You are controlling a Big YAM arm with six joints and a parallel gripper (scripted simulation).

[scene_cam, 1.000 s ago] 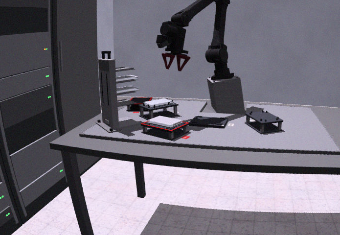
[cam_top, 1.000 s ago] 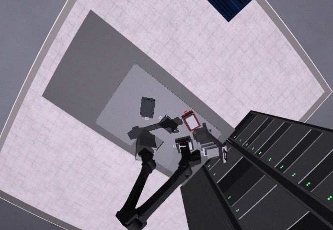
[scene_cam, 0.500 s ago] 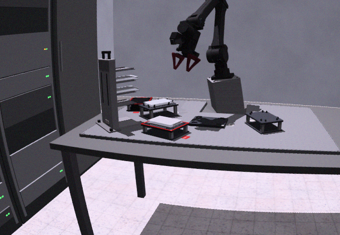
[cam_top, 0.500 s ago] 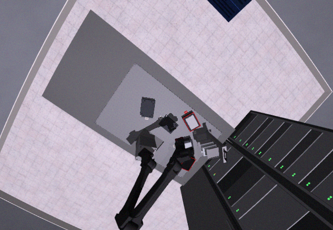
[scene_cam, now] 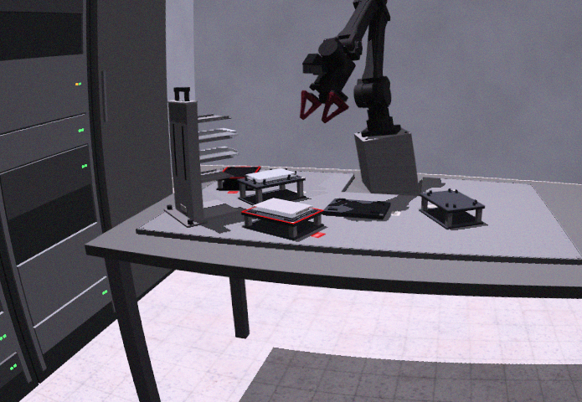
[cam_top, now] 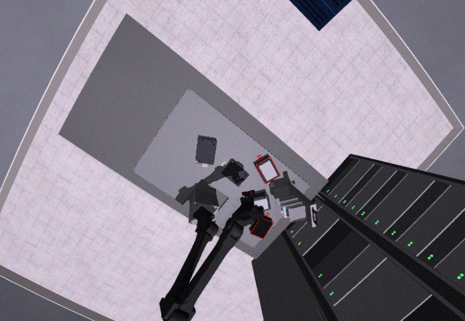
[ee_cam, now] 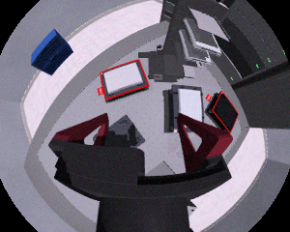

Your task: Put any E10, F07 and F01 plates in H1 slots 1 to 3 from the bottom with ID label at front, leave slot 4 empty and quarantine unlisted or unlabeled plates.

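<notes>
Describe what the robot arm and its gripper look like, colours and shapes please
The arm is matte black, built of slim links and rounded joints, and stands on a grey block pedestal. The gripper has a black body and two dark red fingers shaped like open triangles. No cables or markings show.

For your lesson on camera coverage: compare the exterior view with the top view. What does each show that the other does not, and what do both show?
Only the exterior view shows the table's legs and the plate hotel standing tall with its stacked shelves. Only the top view shows the blue box on the floor. Both show the open gripper, holding nothing, and the white plate in the red-edged nest.
</notes>
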